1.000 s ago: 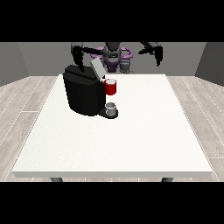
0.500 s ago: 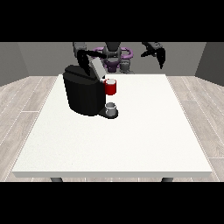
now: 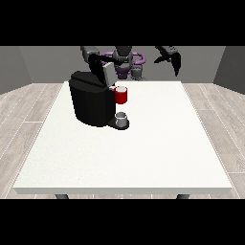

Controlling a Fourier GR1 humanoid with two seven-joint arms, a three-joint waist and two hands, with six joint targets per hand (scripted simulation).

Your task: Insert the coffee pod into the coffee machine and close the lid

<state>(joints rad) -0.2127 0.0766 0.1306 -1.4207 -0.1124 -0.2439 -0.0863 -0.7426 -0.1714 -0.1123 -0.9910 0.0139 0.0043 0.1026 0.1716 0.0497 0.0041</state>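
Here hand (image 3: 101, 72) touches coffee machine (image 3: 92, 101) (fingers unclear).

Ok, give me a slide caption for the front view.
Humanoid robot behind a white table, the hand at the view's left over the black coffee machine, the other hand raised.

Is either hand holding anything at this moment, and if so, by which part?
The hand at the view's right hangs in the air, holding nothing. The hand at the view's left is at the coffee machine's raised lid; whether it grips cannot be told.
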